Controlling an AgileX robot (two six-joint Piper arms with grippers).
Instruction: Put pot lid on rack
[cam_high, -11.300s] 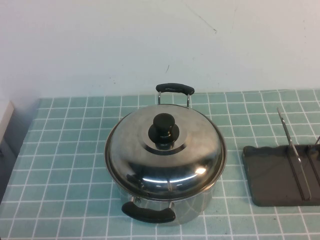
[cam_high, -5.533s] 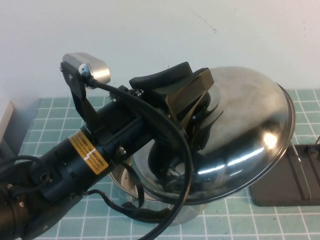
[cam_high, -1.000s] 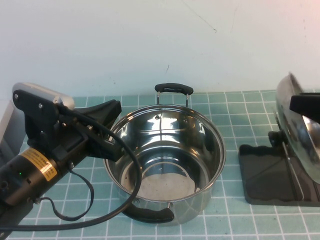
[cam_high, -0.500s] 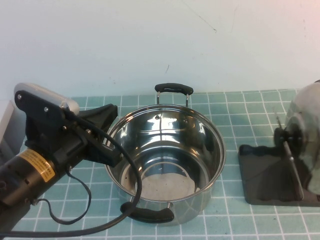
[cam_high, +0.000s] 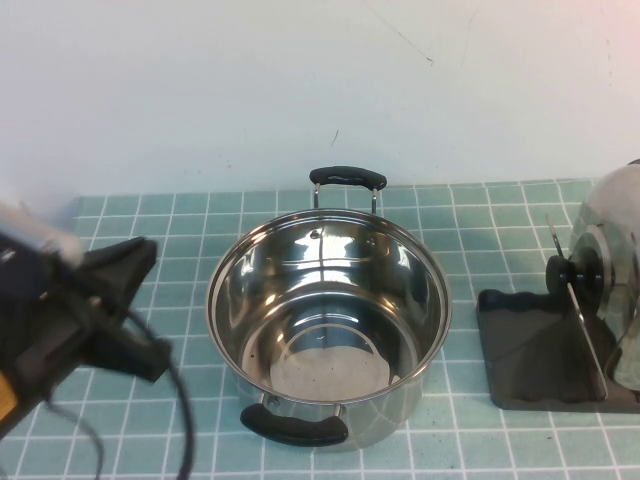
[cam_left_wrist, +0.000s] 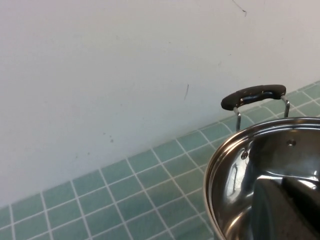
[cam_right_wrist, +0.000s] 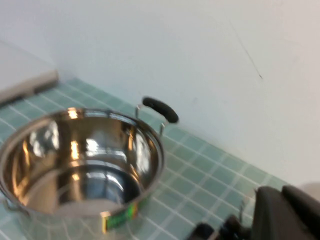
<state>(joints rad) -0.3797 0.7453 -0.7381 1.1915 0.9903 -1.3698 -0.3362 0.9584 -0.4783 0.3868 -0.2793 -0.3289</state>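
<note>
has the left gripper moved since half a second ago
Yes. In the high view the left gripper has pulled back left, away from the pot, whose rim it nearly touched. The right gripper shows only at the right wrist view's edge.

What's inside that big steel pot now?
Nothing: the pot shows only bare shiny bottom. Its pot lid stands in the rack. Left gripper is beside the pot; the right gripper shows only at the right wrist view's edge.

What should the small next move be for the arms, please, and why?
Probably finish withdrawing both arms: the shiny domed steel pot lid stands on edge in the dark grey rack; the left gripper is beside the pot, the right gripper near the rack.
</note>
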